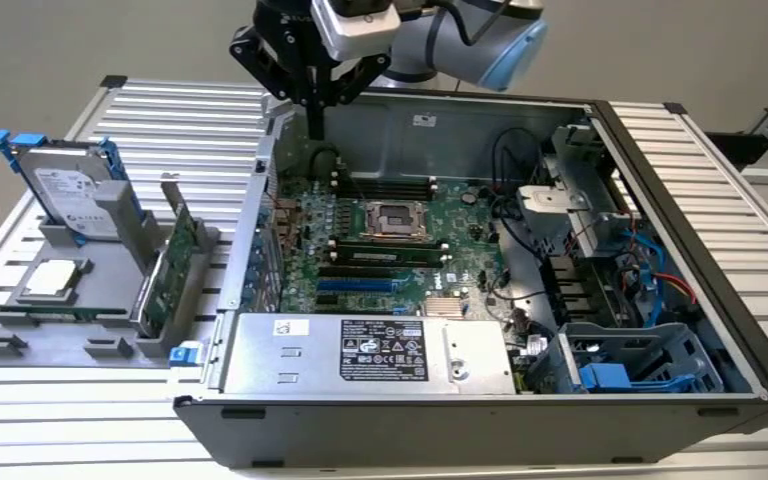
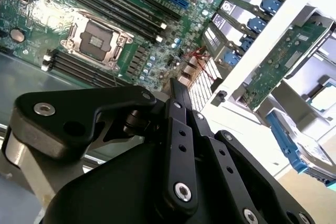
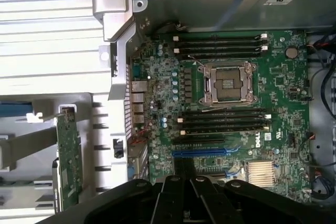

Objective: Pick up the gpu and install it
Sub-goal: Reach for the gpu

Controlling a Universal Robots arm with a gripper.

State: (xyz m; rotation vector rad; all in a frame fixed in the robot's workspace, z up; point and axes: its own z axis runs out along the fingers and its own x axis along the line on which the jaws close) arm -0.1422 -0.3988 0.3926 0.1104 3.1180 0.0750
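Gripper (image 1: 315,130) over the open computer case (image 1: 491,432)
It is closed together, holding nothing; the gpu (image 1: 171,265) stands upright in the rack (image 1: 104,345) at left.

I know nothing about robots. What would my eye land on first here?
Most striking is the open computer case lying on its side, its green motherboard exposed. The black gripper hangs shut and empty over the case's far corner at the exterior view's left. Outside it, the gpu stands on edge in a gray rack.
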